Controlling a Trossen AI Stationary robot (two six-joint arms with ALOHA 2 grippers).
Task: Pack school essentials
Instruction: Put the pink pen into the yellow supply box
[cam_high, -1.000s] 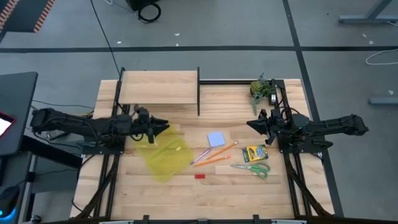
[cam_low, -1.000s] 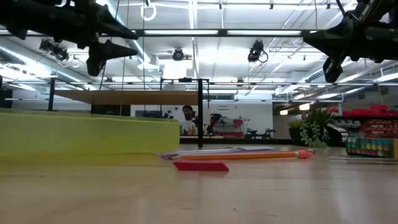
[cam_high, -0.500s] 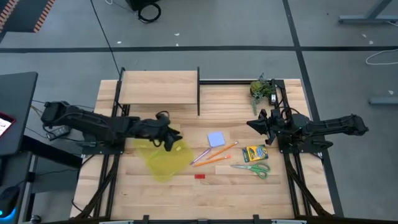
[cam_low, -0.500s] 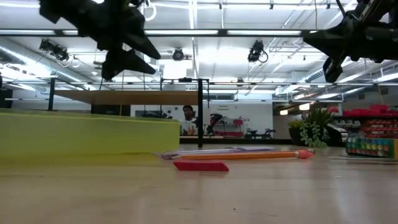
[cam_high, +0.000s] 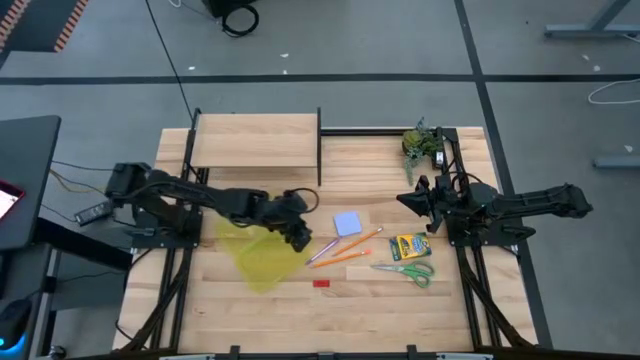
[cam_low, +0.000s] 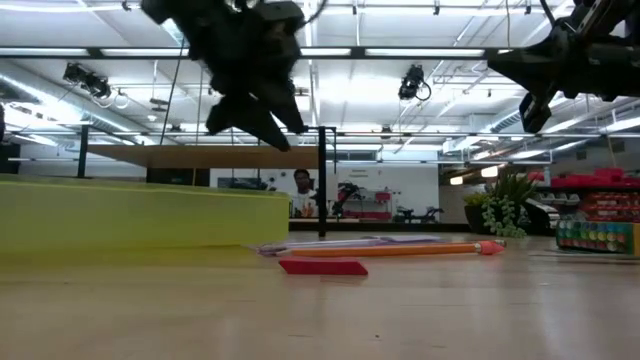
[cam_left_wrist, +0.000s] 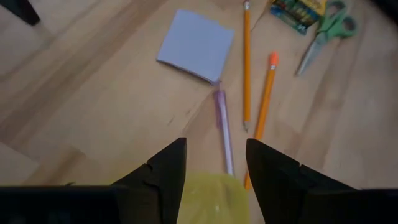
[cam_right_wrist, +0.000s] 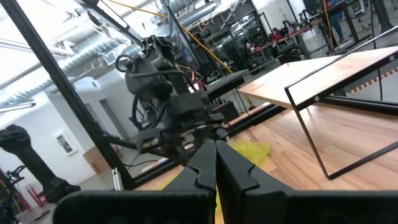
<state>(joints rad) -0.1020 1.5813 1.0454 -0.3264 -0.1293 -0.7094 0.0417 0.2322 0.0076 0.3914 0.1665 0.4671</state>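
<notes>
The left gripper (cam_high: 300, 238) hangs above the right corner of the yellow translucent pouch (cam_high: 266, 255), jaws open and empty, aimed down toward the thin purple pencil (cam_left_wrist: 222, 129) that lies just beside the pouch edge. The right gripper (cam_high: 408, 201) waits raised over the right side of the wooden tabletop (cam_high: 400, 295), jaws closed with nothing between them.

All the essentials lie loose on the tabletop: the pale blue square note pad (cam_high: 347, 223), 2 thin orange pencils (cam_high: 352, 249) fanned against the purple one, the yellow-green crayon box (cam_high: 410, 246), the green-handled scissors (cam_high: 408, 270) just beside it, and the tiny red eraser (cam_high: 321, 283) near the front. Nothing looks packed so far.

Now the risk, as I read it: those 3 pencils lie nearly touching and flat on the wood. A descent slightly off line could catch 2 at once, or pinch one by its end so it pivots and rolls away. The pouch's corner sits right under the jaws too; clipping it could drag the pouch and scatter the pencils beside it.
</notes>
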